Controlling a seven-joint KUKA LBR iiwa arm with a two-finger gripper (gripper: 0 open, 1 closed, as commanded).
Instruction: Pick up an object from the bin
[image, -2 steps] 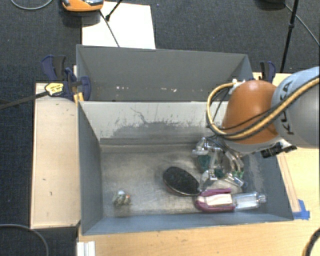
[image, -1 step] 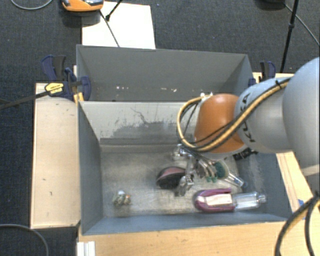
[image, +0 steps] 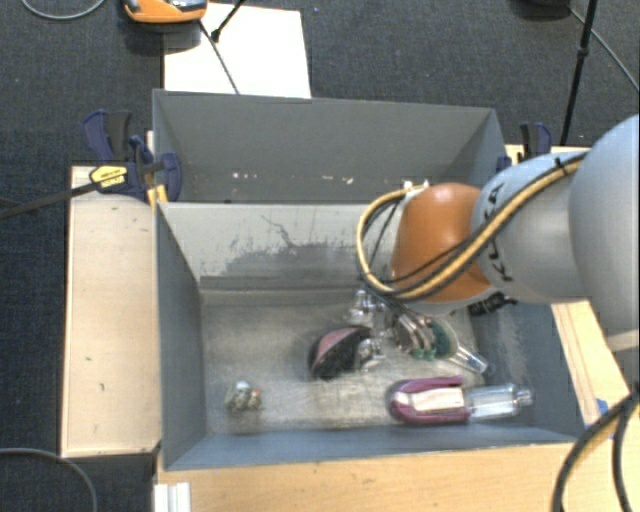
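Take dark pink-black lump (image: 335, 352) at frame centre across its middle; likely light, soft. Cannot tell gripper (image: 370, 338) state, clenched or released

The bin (image: 180, 330) is plain grey, its back slope streaked with pale scuffs. The black lump (image: 338, 352) near the middle carries a dusky pink patch. The bottle (image: 455, 402) by the front wall is maroon with a white label and a clear neck. The small front-left nugget (image: 242, 398) is silvery olive. The wrist cover (image: 435, 240) is orange, looped by yellow-and-black cables (image: 363, 240)
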